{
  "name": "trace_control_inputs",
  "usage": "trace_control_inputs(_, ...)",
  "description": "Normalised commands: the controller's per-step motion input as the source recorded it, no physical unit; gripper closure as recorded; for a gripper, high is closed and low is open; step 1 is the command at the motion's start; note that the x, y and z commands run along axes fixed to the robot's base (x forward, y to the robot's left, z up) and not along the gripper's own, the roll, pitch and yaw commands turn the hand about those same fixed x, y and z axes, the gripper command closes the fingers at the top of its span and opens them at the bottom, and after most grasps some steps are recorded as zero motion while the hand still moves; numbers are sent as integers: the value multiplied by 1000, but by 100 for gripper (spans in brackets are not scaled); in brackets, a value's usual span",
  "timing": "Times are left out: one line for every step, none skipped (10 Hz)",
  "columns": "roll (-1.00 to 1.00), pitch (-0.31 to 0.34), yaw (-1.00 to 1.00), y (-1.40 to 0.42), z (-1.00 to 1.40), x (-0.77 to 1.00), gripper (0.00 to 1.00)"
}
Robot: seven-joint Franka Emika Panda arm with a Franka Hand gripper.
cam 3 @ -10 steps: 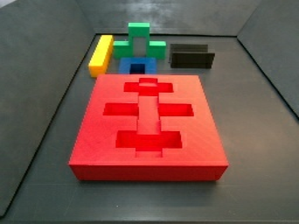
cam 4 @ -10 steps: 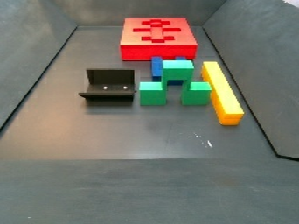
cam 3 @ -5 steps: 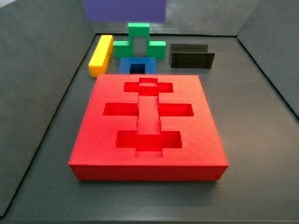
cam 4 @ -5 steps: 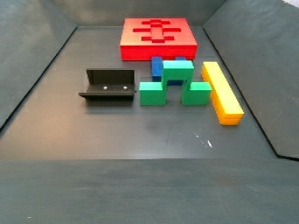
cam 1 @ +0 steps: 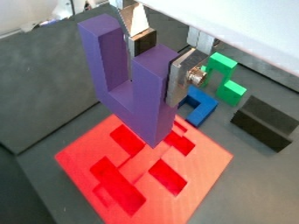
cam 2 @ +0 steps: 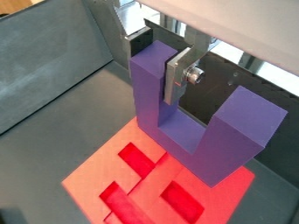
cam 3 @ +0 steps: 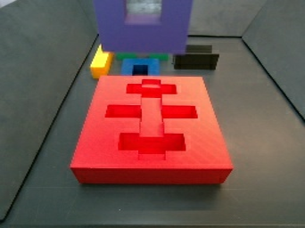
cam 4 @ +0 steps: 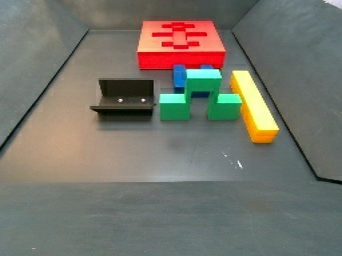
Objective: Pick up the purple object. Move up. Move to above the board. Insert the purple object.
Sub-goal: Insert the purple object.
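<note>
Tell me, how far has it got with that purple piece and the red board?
Picked up and lifted: the gripper is shut on the purple object, one silver finger between its prongs, and it hangs above the board in both wrist views. In hand is lining it up. Left is the insertion: every recess in the board is empty.

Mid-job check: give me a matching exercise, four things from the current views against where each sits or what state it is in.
1. purple object
2. board
3. yellow bar
4. fixture

a. lying flat on the floor, recesses empty
b. held in the gripper, above the board
c. standing on the floor beside a green block
d. lying alongside the green blocks

Pairs: 1-b, 2-a, 3-d, 4-c
</note>
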Motion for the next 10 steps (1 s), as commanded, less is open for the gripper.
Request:
trace_control_inputs(39,-20,131,-391,-349,26,100)
trace_control_inputs(23,-34,134,-340,-411,0,100)
trace_control_inputs(-24,-66,83,-146,-494,0,100)
trace_control_inputs(-113,-90,57,-49,-569,51,100)
trace_control_inputs(-136,-123,63,-29,-614,174,100)
trace_control_inputs(-109,-159,106,-71,-586,223,100)
trace_control_inputs(-21,-149,154,-149,-669,234,100)
trace_control_inputs(0,-111,189,-251,-597,166,100)
trace_control_inputs(219,-3,174,-320,-391,111,100)
trace_control_inputs(423,30,240,-323,-169,0,100)
